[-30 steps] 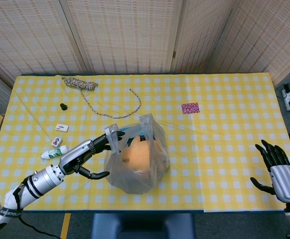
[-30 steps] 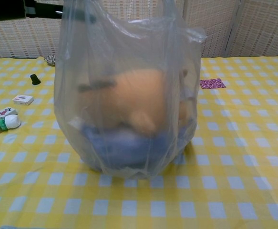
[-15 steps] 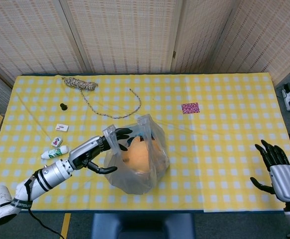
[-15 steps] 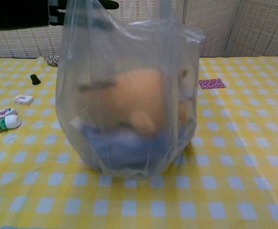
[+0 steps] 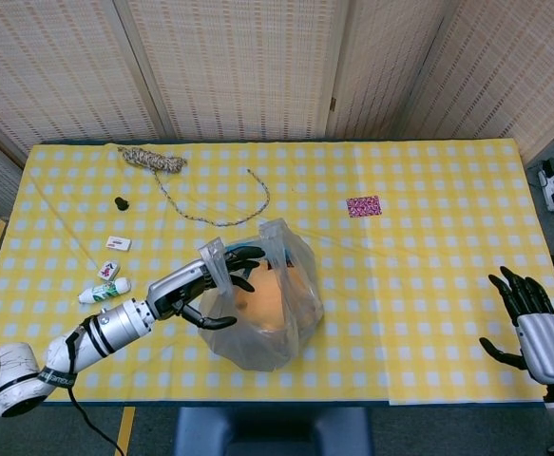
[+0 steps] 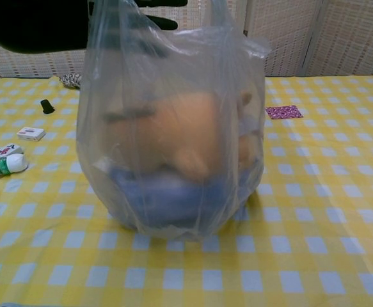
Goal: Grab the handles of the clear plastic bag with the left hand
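A clear plastic bag (image 5: 262, 309) (image 6: 173, 128) stands upright near the table's front edge, with an orange soft toy and something blue inside. Its two handles (image 5: 215, 256) (image 5: 278, 233) stick up at the top. My left hand (image 5: 210, 285) reaches in from the left with its fingers spread, passing through the near handle loop over the bag's mouth; in the chest view its dark palm and fingers (image 6: 157, 19) show at the top edge. My right hand (image 5: 533, 328) hangs open off the table's right front corner, holding nothing.
A coiled rope (image 5: 177, 176) lies at the back left. A small black knob (image 5: 122, 202), a white tile (image 5: 118, 243), another tile and a white tube (image 5: 104, 291) lie left of the bag. A purple patterned card (image 5: 363, 205) (image 6: 284, 112) sits right of centre.
My left hand has moved right and forward, its fingers going from beside the near handle into the loop over the bag's mouth. The right hand has stayed still.
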Available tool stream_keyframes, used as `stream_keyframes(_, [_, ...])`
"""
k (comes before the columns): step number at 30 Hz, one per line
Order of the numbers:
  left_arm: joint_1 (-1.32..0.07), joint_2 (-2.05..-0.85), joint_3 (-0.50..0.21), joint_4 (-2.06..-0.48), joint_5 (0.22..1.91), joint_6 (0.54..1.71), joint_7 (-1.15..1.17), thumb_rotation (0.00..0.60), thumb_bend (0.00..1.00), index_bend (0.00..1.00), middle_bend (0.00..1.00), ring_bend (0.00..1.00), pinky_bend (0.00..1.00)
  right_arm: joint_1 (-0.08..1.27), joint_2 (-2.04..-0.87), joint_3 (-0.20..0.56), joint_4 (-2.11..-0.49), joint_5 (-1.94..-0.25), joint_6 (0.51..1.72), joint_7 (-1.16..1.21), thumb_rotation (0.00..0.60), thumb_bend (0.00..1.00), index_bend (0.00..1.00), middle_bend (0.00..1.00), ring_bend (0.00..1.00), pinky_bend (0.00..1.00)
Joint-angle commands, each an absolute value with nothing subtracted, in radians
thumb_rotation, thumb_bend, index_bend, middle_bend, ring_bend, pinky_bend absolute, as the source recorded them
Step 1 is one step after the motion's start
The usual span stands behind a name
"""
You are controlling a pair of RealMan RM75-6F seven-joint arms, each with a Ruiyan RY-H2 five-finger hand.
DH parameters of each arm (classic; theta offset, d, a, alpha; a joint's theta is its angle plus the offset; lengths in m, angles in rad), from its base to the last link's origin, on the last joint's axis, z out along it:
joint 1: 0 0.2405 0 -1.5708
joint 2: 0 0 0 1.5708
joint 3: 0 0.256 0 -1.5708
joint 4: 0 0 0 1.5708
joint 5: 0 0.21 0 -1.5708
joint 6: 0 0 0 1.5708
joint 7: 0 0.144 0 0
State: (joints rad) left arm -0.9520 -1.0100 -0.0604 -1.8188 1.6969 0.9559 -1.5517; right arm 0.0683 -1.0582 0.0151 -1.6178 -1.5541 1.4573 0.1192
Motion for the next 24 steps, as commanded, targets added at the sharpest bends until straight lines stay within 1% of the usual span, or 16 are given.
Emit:
stream_keyframes(1, [-0.954, -1.015, -0.065, -1.815, 1.689, 0.962, -1.551, 0.600, 0.32, 0.07, 0.08, 0.07, 0.25, 0.068, -1.058, 0.016, -1.618, -1.552, 1.458, 0.119, 0.600, 0.25, 0.00, 0.00, 0.00, 0.00])
stream_keyframes(11, [-0.953, -1.027, -0.074, -1.806, 1.686, 1.001, -1.561, 0.600, 0.31, 0.10, 0.10, 0.05, 0.21, 0.070, -1.057, 0.017, -1.619, -1.547, 1.450, 0.121, 0.600, 0.25, 0.00, 0.00, 0.00, 0.00])
stream_keyframes(24, [-0.983, -1.084, -0.091, -1.766, 1.657, 0.978, -1.573, 0.600, 0.30, 0.11, 0.10, 0.02, 0.18, 0.071, -1.053, 0.019, -1.616, -1.539, 1.446, 0.129, 0.600, 0.25, 0.00, 0.00, 0.00, 0.00])
